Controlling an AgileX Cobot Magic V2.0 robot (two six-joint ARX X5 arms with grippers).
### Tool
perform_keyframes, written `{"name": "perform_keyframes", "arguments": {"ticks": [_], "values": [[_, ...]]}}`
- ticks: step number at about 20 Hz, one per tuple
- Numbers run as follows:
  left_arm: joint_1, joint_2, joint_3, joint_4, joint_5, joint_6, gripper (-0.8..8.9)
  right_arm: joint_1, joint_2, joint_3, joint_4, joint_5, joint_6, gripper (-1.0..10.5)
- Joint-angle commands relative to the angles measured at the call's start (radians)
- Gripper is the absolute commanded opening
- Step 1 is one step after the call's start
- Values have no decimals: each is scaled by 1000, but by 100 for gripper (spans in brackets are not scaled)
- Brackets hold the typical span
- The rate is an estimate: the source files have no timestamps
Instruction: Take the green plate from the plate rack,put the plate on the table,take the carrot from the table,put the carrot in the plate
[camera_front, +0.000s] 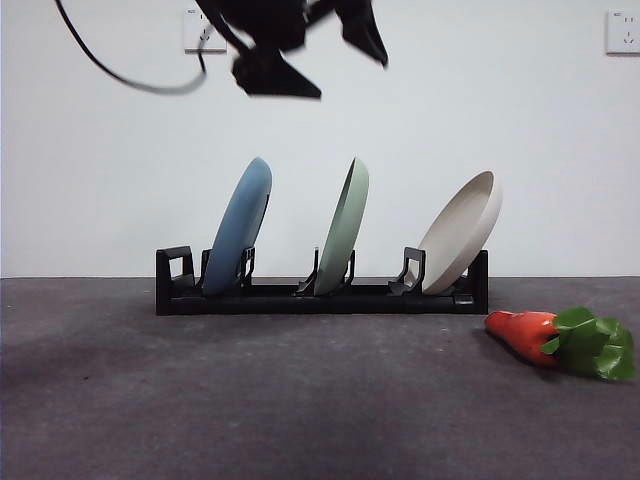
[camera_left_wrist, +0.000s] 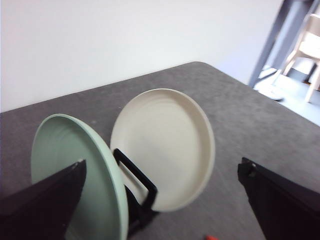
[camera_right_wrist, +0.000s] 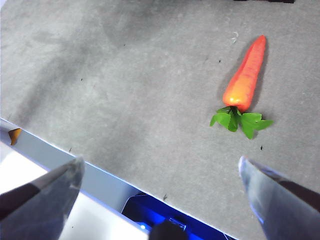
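Left pincer (camera_front: 320, 55) above plate rack (camera_front: 320, 296), jaws wide apart, gripping nothing, green plate (camera_front: 345, 228) upright in middle slot between blue plate (camera_front: 238, 226) and beige plate (camera_front: 462, 232), carrot (camera_front: 560, 340) lying on bench (camera_front: 250, 400) beside rack end, right pincer (camera_right_wrist: 160, 175) spread wide, empty.

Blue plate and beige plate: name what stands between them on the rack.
The green plate, upright in the plate rack's middle slot, seen in the front view.
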Motion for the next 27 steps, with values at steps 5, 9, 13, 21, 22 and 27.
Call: {"name": "perform_keyframes", "arguments": {"ticks": [5,9,13,21,22,27], "values": [[-8,183,3,179,-63,-2,680,3,-1,2,-2,-1,6,691],[-15,261,3,211,-79,-2,673,3,-1,2,-1,-1,10,691],[-18,290,3,209,-80,-3,355,3,0,2,-1,-1,14,690],[-21,290,3,204,-79,-7,-13,3,-1,2,-1,-1,14,690],[-21,290,3,203,-79,-7,-8,3,-1,2,-1,-1,13,690],[-21,290,3,211,-76,-14,-8,3,-1,2,-1,-1,13,689]]}}
